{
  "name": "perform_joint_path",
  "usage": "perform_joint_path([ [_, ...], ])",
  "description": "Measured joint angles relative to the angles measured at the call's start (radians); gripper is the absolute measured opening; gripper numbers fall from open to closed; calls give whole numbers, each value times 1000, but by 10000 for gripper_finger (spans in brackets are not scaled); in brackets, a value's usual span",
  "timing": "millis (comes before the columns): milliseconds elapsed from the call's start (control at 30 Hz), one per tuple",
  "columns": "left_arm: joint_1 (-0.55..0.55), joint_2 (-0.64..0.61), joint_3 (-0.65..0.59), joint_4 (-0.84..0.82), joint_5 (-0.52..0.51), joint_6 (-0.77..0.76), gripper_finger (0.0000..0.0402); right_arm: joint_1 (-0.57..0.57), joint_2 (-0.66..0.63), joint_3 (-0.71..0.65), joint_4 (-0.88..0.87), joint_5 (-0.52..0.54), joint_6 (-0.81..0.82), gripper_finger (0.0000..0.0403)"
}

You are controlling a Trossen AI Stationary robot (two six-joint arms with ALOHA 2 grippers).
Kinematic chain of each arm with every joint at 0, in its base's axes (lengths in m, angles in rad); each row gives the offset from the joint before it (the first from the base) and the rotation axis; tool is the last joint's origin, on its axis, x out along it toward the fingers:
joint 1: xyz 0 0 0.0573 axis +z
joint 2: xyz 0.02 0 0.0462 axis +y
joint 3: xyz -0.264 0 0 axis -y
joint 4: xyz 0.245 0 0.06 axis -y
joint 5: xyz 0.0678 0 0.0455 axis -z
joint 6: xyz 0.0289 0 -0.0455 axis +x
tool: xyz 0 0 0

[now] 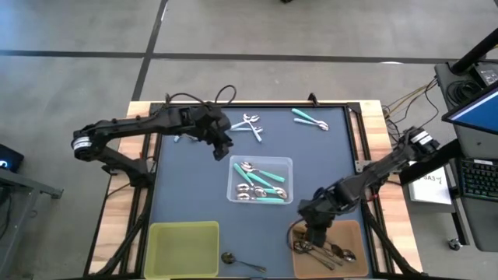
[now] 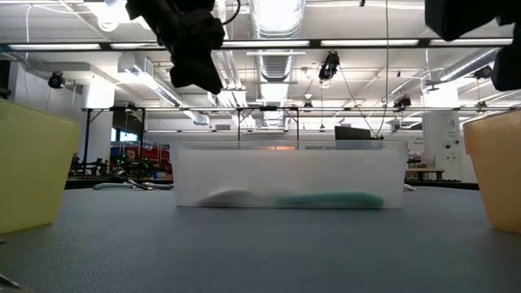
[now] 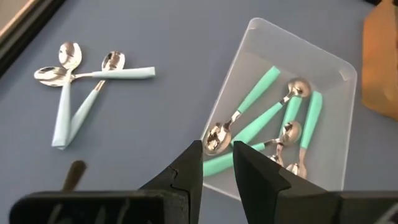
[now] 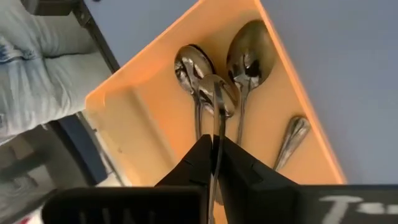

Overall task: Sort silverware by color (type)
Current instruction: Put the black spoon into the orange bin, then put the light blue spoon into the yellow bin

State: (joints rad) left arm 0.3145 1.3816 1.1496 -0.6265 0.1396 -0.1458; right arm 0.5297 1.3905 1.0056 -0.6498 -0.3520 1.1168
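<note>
A clear bin (image 1: 261,180) (image 3: 339,68) holds several teal-handled spoons (image 3: 261,118). Three pale blue-handled spoons (image 3: 81,87) (image 1: 249,124) lie on the mat near the far edge, with teal spoons (image 1: 310,118) to their right. One dark spoon (image 1: 237,260) lies at the near edge. My left gripper (image 3: 217,158) (image 1: 222,148) hovers slightly open over the clear bin's far left corner, holding nothing. My right gripper (image 4: 216,146) (image 1: 311,229) is above the brown bin (image 4: 118,106) (image 1: 354,233), shut on a dark metal spoon (image 4: 217,96). Other dark spoons (image 4: 249,59) lie in that bin. My right gripper pinches the dark metal spoon's handle (image 4: 217,127) between its two fingers, the handle running along them. The fingers point down into the brown bin. The bowl (image 4: 217,96) sticks out past the fingertips above the spoons lying there; whether it touches them I cannot tell.
A yellow bin (image 1: 183,249) (image 2: 32,163) stands at the near left corner. In the low view the clear bin (image 2: 289,175) sits mid-table between the yellow bin and the brown bin (image 2: 496,163). Bare mat lies around the clear bin. A person's jeans-clad legs show beyond the table edge.
</note>
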Motion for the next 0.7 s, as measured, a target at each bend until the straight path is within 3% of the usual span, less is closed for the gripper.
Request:
perform_joint_path([
  [233,1,-85,0,-127,-26,52,71,0,26,28,1,-25,22,45],
  [433,3,-124,0,-240,-199,112,71,-7,23,78,1,-3,13,93],
  [700,43,-71,0,-241,-220,130,71,-153,22,149,-101,14,-75,126],
])
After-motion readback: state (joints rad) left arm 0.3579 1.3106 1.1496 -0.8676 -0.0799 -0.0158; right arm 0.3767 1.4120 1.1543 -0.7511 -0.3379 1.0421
